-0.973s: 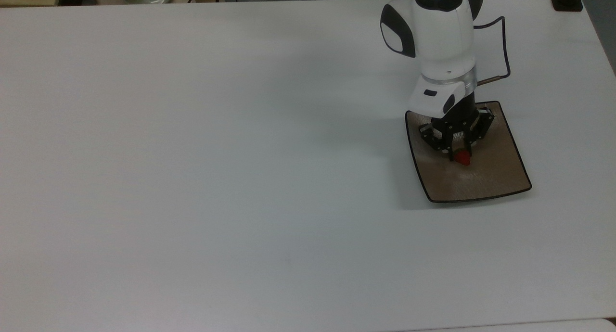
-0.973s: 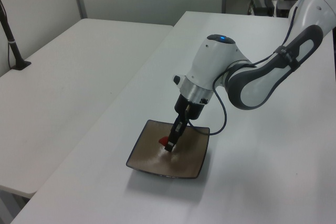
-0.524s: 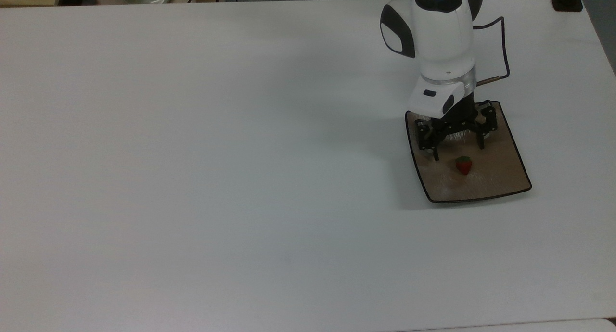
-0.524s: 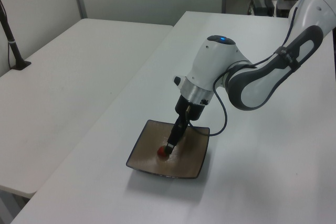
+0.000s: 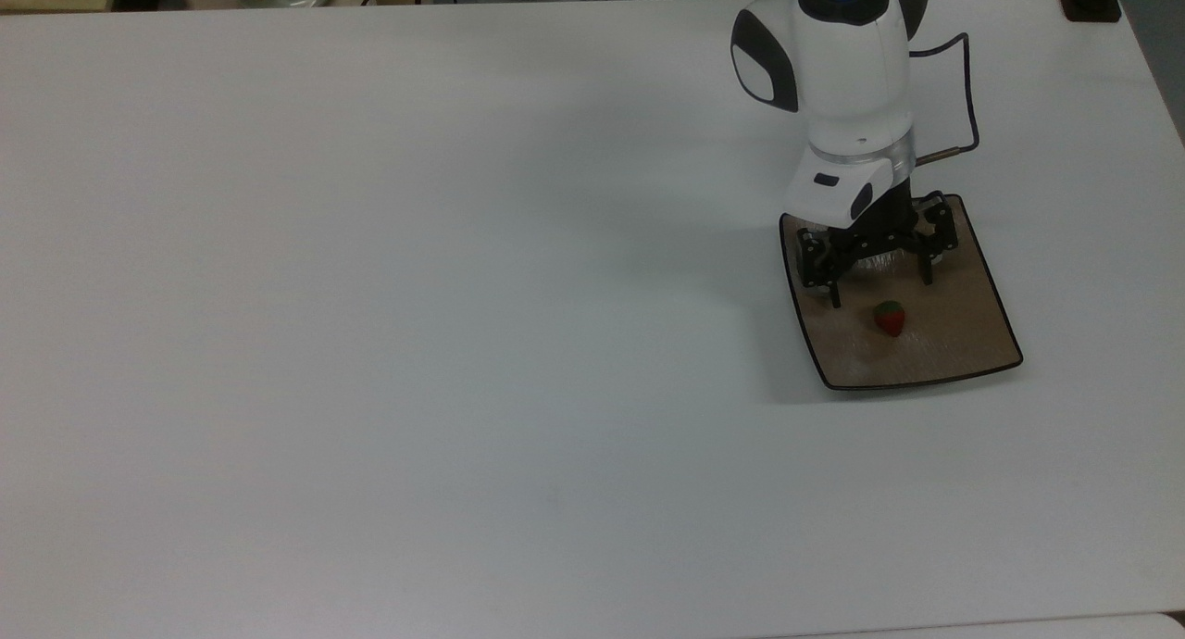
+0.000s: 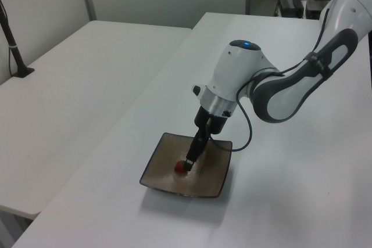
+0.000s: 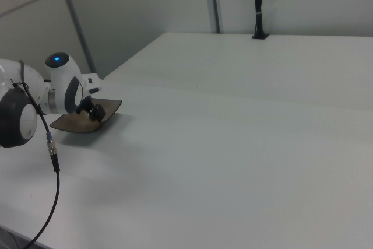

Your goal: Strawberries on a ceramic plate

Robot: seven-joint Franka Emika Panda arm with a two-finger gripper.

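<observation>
While your gripper [image 5: 880, 292] is hovering wide open, the strawberry [image 5: 890, 318] is lying free on the ceramic plate [image 5: 963, 333].
Its fingers are gripping nothing, at the top view's right.

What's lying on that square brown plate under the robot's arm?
One small strawberry lies on the brown plate, free between the spread fingers of the open gripper above it. The arm covers the plate's far edge in the top view, so anything there is hidden.

A tiny red strawberry [image 5: 890, 318] with a green cap is lying loose on the square brown plate [image 5: 963, 343], just below the spread fingers of the pincer [image 5: 879, 292].
</observation>
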